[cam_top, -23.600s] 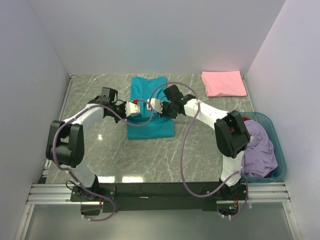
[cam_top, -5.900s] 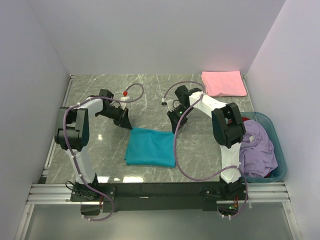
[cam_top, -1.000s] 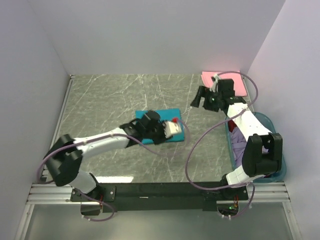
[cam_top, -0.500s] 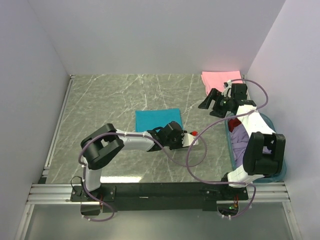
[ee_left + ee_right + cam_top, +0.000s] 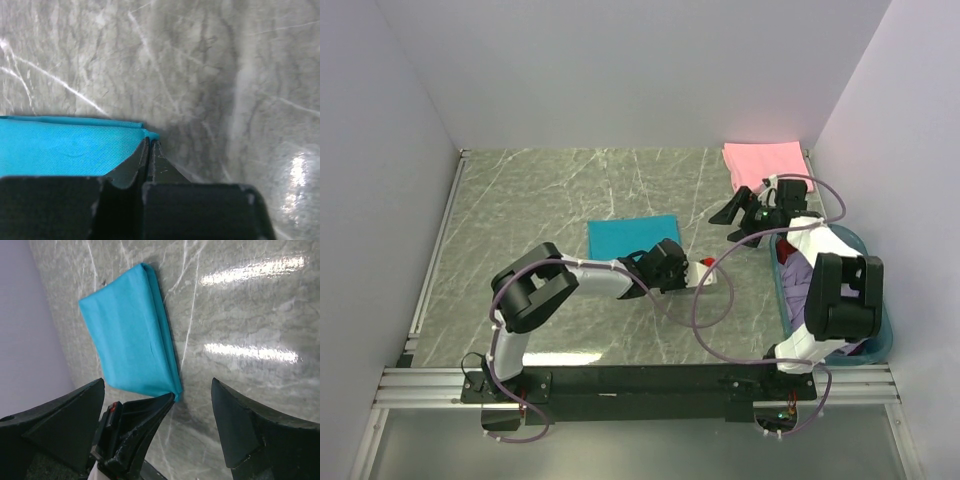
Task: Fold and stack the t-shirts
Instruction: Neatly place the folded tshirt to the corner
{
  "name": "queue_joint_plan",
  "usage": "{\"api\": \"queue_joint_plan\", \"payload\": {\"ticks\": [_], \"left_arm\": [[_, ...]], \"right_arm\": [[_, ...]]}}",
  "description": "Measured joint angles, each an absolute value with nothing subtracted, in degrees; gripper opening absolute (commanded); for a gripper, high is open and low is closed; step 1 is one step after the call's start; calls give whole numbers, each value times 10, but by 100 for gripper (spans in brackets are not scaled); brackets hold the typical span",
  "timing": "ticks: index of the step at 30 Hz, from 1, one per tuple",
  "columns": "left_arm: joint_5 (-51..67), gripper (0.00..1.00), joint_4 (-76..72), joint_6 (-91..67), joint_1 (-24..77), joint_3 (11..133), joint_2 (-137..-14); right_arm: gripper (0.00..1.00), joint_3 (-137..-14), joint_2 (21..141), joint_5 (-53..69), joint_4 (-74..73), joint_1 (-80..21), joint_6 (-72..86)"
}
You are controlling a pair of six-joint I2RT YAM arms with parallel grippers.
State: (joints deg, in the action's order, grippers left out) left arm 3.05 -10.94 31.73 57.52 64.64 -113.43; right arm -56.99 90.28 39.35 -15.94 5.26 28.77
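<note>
A folded teal t-shirt (image 5: 630,235) lies flat near the table's middle. It also fills the left of the left wrist view as the teal t-shirt (image 5: 60,145) and shows in the right wrist view as the teal t-shirt (image 5: 127,335). My left gripper (image 5: 680,260) lies low at its near right corner. The left gripper (image 5: 150,141) is shut, its tips pinching the very tip of that corner. My right gripper (image 5: 735,225) hovers open to the right of the shirt, facing it, and the right gripper (image 5: 158,385) is empty. A folded pink t-shirt (image 5: 765,160) lies at the back right.
A teal plastic basket (image 5: 888,325) stands at the right edge with lavender cloth (image 5: 798,285) in it, mostly hidden by my right arm. White walls close the table on three sides. Both arms' cables loop over the table between shirt and basket.
My left gripper slid off the shirt's right end to its near right corner and closed there. The right gripper opened and moved right, away from the teal shirt.
</note>
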Motion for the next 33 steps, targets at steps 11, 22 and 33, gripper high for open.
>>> {"api": "queue_joint_plan", "payload": {"ticks": [11, 22, 33], "left_arm": [[96, 0, -81, 255, 520, 653, -1081], [130, 1, -59, 225, 505, 677, -1074], [152, 1, -53, 195, 495, 680, -1068]], "right_arm": [[90, -537, 956, 351, -63, -20, 414], [82, -456, 1014, 364, 105, -74, 571], [63, -477, 1087, 345, 223, -142, 665]]}}
